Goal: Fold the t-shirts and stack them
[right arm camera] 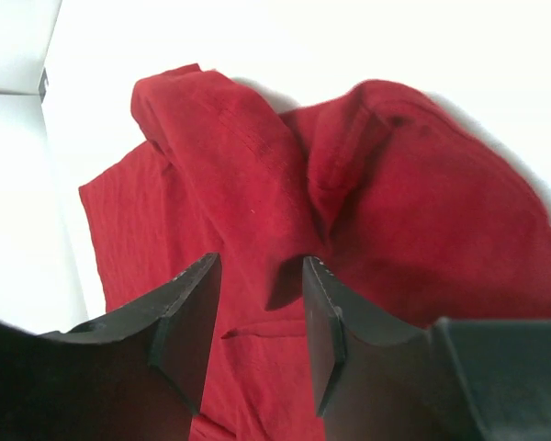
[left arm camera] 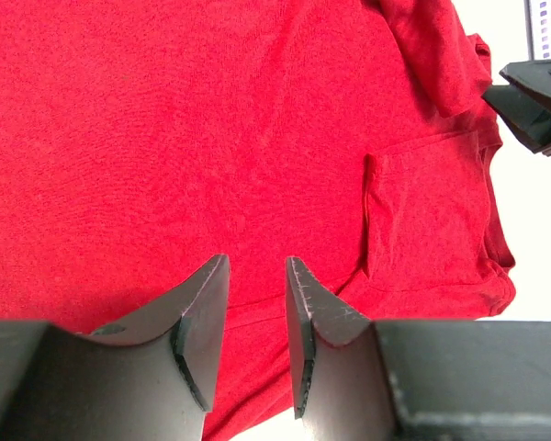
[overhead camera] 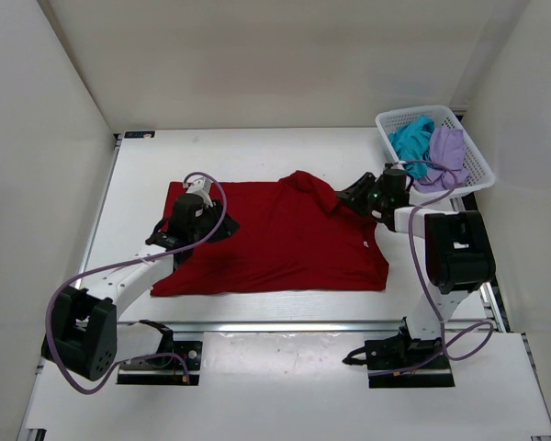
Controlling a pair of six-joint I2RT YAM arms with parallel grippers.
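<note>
A dark red t-shirt (overhead camera: pixel 285 241) lies spread flat across the middle of the table, with its upper right sleeve bunched into folds (right arm camera: pixel 349 156). My left gripper (overhead camera: pixel 222 226) hovers over the shirt's left part; its jaws stand apart with nothing between them (left arm camera: pixel 257 268). At the shirt's bunched upper right corner my right gripper (overhead camera: pixel 351 196) is open just above the cloth (right arm camera: pixel 260 265), holding nothing. A teal t-shirt (overhead camera: pixel 410 138) and a lavender t-shirt (overhead camera: pixel 446 152) lie crumpled in the basket.
The white mesh basket (overhead camera: pixel 476 156) stands at the back right corner, tilted over the table's edge. White walls close in the table on three sides. In the left wrist view the right gripper's dark fingers (left arm camera: pixel 533 101) show at the far right.
</note>
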